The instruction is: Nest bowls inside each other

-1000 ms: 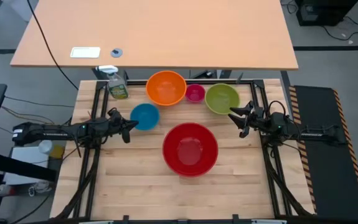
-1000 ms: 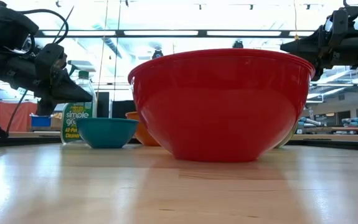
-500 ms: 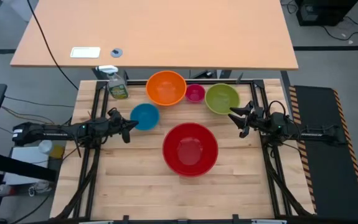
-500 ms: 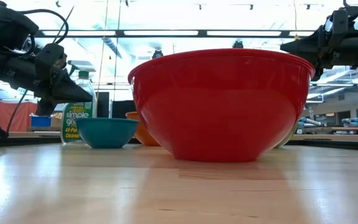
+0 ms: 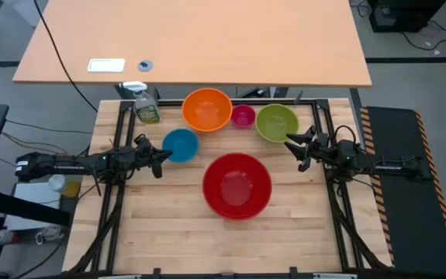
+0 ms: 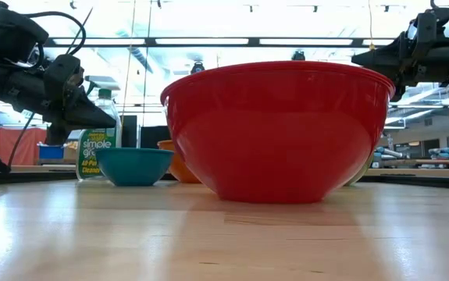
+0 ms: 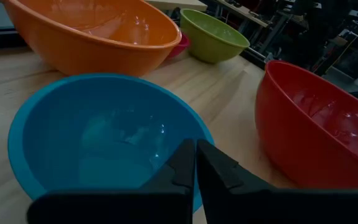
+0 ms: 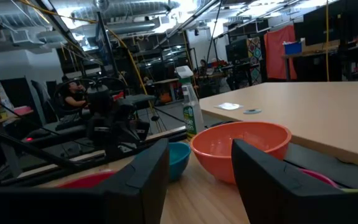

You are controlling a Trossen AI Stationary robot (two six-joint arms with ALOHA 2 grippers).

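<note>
Five bowls stand apart on the wooden table, each on its base: a big red bowl (image 5: 236, 184) in the middle, an orange bowl (image 5: 207, 109), a small pink bowl (image 5: 243, 116), a green bowl (image 5: 276, 122) along the far edge, and a blue bowl (image 5: 180, 144) at the left. My left gripper (image 5: 162, 160) hangs shut just left of the blue bowl (image 7: 98, 134), above its near rim. My right gripper (image 5: 294, 147) stands open and holds nothing, beside the green bowl's right near side.
A spray bottle (image 5: 146, 105) with yellow-green liquid stands at the table's far left corner. A larger tan table (image 5: 191, 39) lies beyond the far edge. Bare wood lies in front of the red bowl toward the near edge.
</note>
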